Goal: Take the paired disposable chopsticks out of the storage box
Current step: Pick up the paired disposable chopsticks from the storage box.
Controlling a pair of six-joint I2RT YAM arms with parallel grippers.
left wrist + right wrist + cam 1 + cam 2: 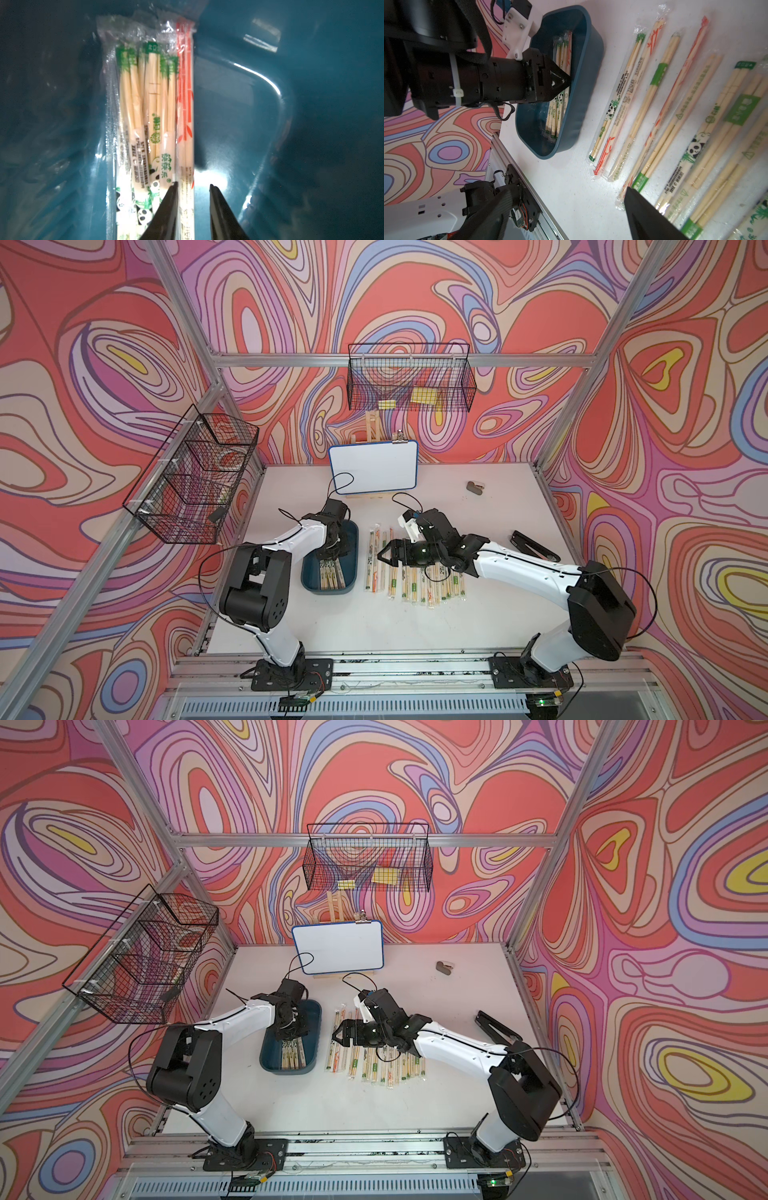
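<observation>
The storage box (311, 577) (270, 1057) is a dark teal tray left of the table's centre. Several paired disposable chopsticks (330, 574) (149, 104) (556, 116) lie in it, bunched to one side. My left gripper (332, 556) (291, 1038) (192, 186) reaches down into the box. Its jaws stand narrowly open astride a red-printed pair (185, 104), which touches one finger and leaves a gap to the other. Several more pairs (415, 585) (374, 1065) (675, 104) lie in a row on the table right of the box. My right gripper (384, 551) (337, 1033) (566, 193) hovers over that row, wide open and empty.
A small whiteboard (374, 466) stands on an easel behind the box. A black stapler-like bar (534, 545) and a small grey object (475, 487) lie at the right of the table. Wire baskets hang on the left frame (191, 481) and the back rail (409, 381).
</observation>
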